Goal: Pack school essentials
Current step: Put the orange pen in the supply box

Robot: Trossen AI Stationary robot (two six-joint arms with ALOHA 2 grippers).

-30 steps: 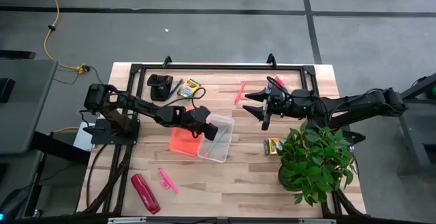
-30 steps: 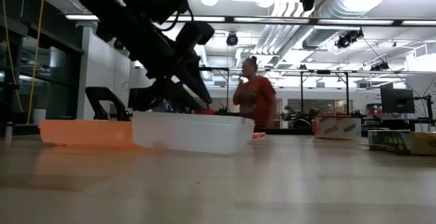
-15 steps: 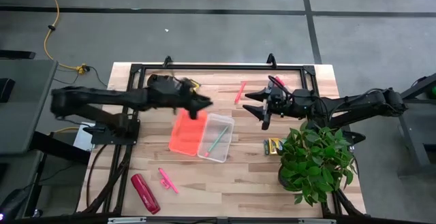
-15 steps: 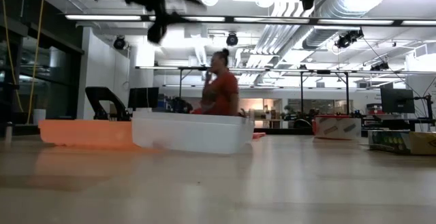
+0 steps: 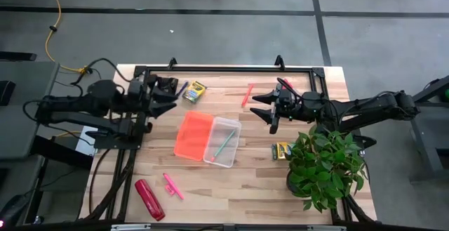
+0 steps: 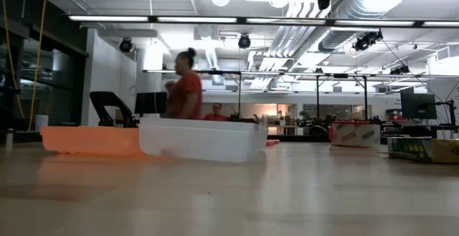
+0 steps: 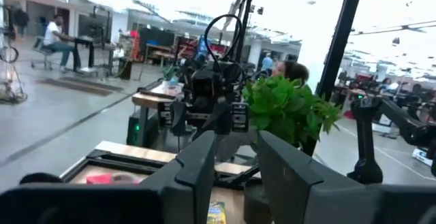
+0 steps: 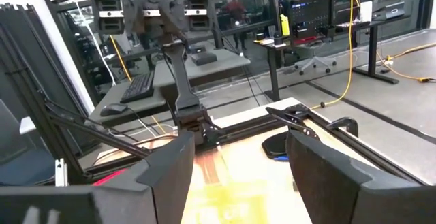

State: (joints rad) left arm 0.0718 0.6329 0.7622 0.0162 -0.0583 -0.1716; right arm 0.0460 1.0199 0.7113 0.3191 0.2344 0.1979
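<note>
Two crayon boxes were on the table: one (image 5: 194,90) lay just ahead of the left gripper (image 5: 168,100), the other (image 5: 281,150) sat below the right gripper (image 5: 263,110) beside the plant (image 5: 324,163). One green pencil (image 5: 224,144) lay in the clear bin (image 5: 231,160) between both grippers; one pink pencil (image 5: 247,95) lay near the right gripper. Both grippers hovered open near the table's far edge, a crayon box and a pink pencil between them.

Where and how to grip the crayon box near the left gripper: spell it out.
Probably come from straight above and pinch the crayon box across its short width, on the long edges. It lies flat and angled on the table, a blue pen just to its left. The open left gripper is nearest.
</note>
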